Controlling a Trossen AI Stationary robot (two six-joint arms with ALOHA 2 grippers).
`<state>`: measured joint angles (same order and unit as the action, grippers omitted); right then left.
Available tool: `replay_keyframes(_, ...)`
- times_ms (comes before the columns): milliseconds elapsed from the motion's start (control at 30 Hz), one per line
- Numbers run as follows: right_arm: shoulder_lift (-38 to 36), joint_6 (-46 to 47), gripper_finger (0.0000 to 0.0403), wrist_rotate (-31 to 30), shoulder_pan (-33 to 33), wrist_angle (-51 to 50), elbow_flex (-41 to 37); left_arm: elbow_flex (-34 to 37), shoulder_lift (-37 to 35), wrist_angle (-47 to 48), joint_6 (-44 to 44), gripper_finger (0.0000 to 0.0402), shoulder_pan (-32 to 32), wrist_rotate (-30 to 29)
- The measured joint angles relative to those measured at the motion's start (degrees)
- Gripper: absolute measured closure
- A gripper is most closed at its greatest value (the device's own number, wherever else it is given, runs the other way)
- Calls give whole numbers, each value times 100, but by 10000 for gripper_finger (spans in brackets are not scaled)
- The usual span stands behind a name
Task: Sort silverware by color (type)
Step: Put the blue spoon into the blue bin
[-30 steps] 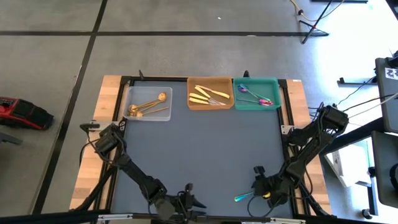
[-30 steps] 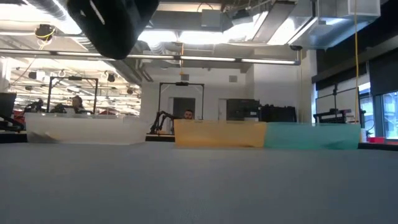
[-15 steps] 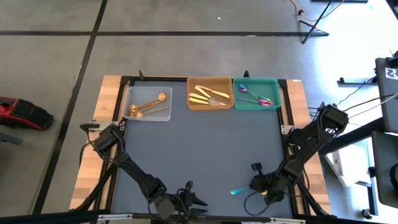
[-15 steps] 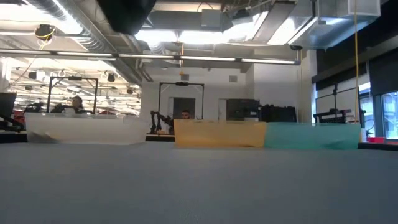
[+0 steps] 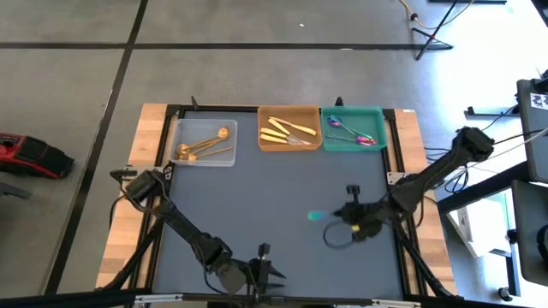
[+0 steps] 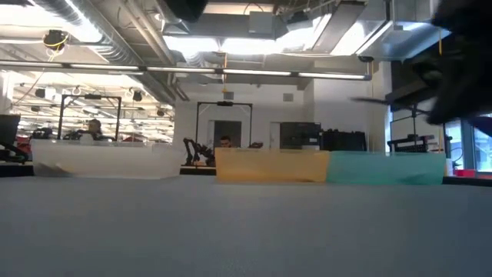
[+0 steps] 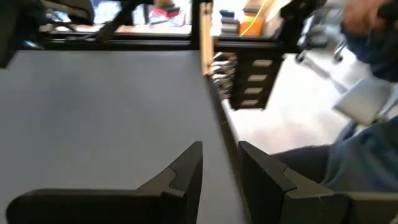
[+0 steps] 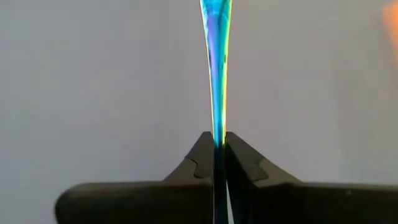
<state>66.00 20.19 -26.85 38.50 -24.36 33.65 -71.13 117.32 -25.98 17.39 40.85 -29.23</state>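
An iridescent purple-teal spoon (image 5: 318, 216) hangs over the mat's right half with my right gripper (image 5: 347, 216) shut on it. Only its teal stem (image 8: 216, 62) shows in the right wrist view. At the far edge stand three trays. The clear tray (image 5: 178, 154) holds copper-gold spoons (image 5: 204, 147), the orange tray (image 5: 262, 141) pale yellow knives (image 5: 287, 130), and the teal tray (image 5: 377, 128) iridescent spoons (image 5: 351, 133). My left gripper (image 5: 261, 274) waits open at the near edge, its fingers (image 7: 186, 171) around nothing. My right gripper pinches the spoon's slim stem (image 8: 217, 132) between its two fingertips. The fingers slant down and point toward the table's left, in line with the spoon. The spoon sticks out past the fingertips toward the left, lifted clear of the mat.
The grey mat (image 5: 257, 205) between the trays and the near edge is bare. Wooden side strips (image 5: 145, 137) and a black frame border it. In the low view the trays (image 6: 269, 165) line the far edge, and a person's blue sleeve (image 7: 367, 155) shows beyond the table in the left wrist view.
My right gripper has taken the iridescent spoon from the mat near the near right corner. It has lifted it clear and carried it toward the far edge and a little left. The spoon still points toward the table's left.
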Motion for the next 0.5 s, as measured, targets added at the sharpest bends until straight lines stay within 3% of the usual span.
replay_keyframes(133,-676,-505,399,-361,-743,-374,0,87,-408,824,-179,305,-86,-94)
replay_keyframes(233,-1128,-1015,395,-552,-1404,-412,0,423,-723,858,-540,305,-113,-155)
replay_keyframes(500,-1710,-2600,394,-521,-3571,-329,2,2309,-2087,407,-646,305,-455,-143)
